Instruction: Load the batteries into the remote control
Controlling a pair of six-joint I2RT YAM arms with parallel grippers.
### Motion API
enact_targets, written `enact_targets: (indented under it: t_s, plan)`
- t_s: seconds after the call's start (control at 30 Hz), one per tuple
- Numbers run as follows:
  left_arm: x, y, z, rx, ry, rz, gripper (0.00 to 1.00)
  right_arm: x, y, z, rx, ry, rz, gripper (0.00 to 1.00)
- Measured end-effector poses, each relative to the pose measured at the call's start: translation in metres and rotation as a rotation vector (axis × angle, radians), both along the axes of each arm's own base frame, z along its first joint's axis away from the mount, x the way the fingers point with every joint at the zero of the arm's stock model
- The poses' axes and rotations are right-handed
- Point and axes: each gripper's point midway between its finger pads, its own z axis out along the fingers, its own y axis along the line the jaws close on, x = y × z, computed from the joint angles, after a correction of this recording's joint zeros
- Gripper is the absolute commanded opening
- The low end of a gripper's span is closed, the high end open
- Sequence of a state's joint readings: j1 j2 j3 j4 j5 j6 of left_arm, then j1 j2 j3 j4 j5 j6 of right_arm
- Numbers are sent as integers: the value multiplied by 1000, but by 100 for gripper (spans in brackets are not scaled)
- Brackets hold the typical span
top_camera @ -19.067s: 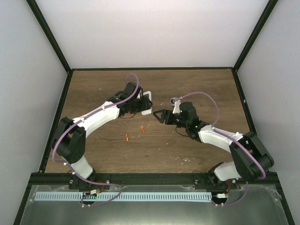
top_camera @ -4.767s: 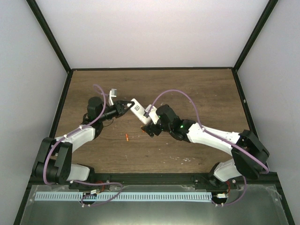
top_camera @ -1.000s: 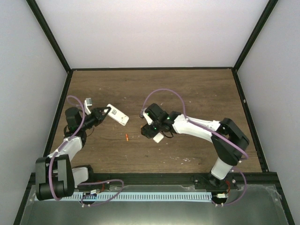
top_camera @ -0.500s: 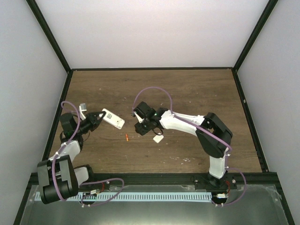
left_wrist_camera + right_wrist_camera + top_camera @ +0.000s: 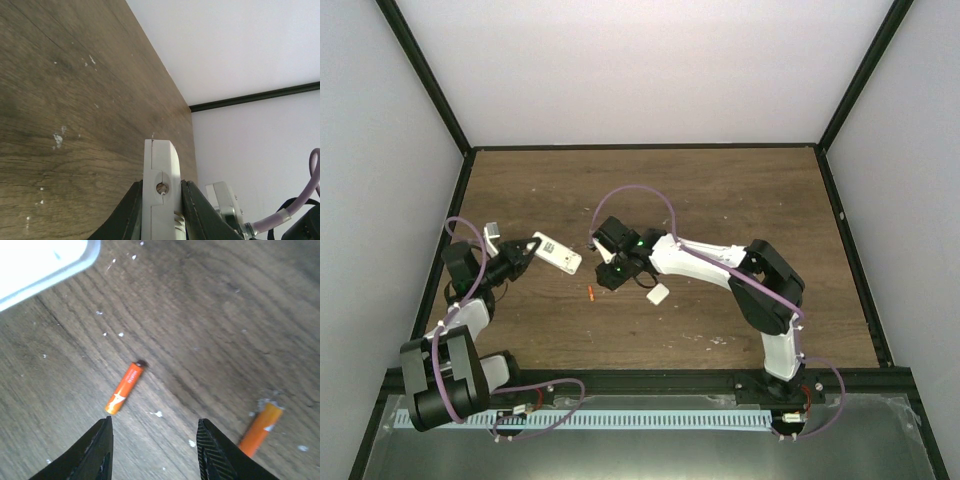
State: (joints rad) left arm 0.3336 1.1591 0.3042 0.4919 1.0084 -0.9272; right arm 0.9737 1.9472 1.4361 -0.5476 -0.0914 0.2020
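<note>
My left gripper [image 5: 530,248] is shut on the white remote control [image 5: 557,254] and holds it above the table at the left. In the left wrist view the remote [image 5: 160,160] stands edge-on between the closed fingers of that gripper [image 5: 161,183]. My right gripper [image 5: 609,277] is open and empty, low over the table. One orange battery [image 5: 591,293] lies just left of it. In the right wrist view this battery [image 5: 125,388] lies ahead of the open gripper [image 5: 154,421], and the second battery [image 5: 260,429] lies to its right.
The small white cover piece [image 5: 658,294] lies on the wooden table [image 5: 720,200] just right of my right gripper. A white corner [image 5: 45,260] shows at the top left of the right wrist view. Pale specks dot the wood. Black frame rails edge the table.
My right gripper has moved left, away from the white cover piece, which now lies alone on the table, to above the batteries. My left gripper has drawn the remote a little further left.
</note>
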Motion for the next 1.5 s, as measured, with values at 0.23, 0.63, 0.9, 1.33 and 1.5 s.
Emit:
enact_targets:
  t_s: [0.23,0.63,0.9,1.33,1.5]
  plan:
    - [-1,8,-4,1,8,25,0,0,24,-12,2,66,-6,38]
    - [-3,8,-5,2,12,27,0,-13,36,-30,-49,123,-5,37]
    - [-4,9,-9,5,26,33,0,-15,36,-44,-91,126,-12,34]
    - [-5,9,-13,8,42,37,0,-8,37,-51,-131,78,-24,24]
    - [-5,9,-14,13,44,38,0,-8,37,-51,-134,75,-19,14]
